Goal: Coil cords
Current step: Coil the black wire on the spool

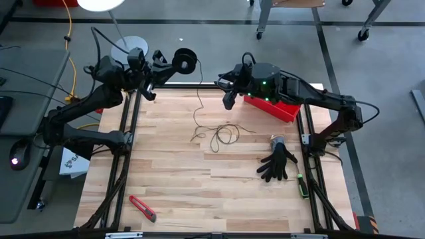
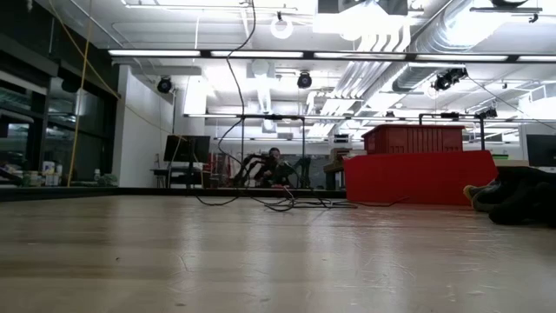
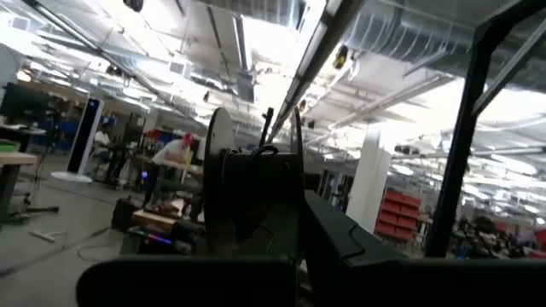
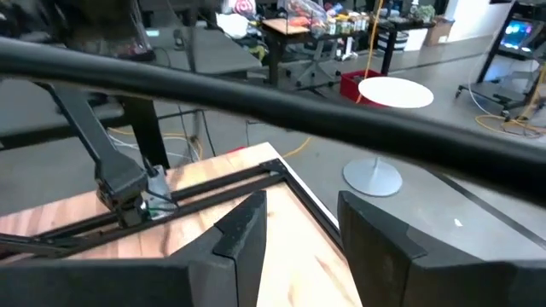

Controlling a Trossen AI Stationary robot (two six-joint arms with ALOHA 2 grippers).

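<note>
A small black spool (image 1: 185,60) hangs in the air just beyond the table's far edge, with my left gripper (image 1: 166,61) shut on it. In the left wrist view the spool (image 3: 249,183) stands edge-on, both flanges upright. The thin dark cord (image 1: 222,135) drops from the spool and lies in loose loops on the wooden table (image 1: 199,186). The low view shows the cord (image 2: 276,204) there too. My right gripper (image 1: 228,101) hovers open above the table's far edge, right of the spool. Nothing shows between its fingers (image 4: 243,234). My left gripper holds the spool on the side facing the arm (image 3: 256,226), coming from the table's left. Its own dark fingers (image 3: 341,243) hide the exact place of contact. The spool is lifted clear of the table, and the cord trails slack below it.
A red bin (image 1: 273,107) stands at the far right, close under the right arm. A black glove (image 1: 277,163) lies near the right edge, and a red box cutter (image 1: 143,208) lies at the near left. Black frame bars (image 1: 126,133) run along the table's sides.
</note>
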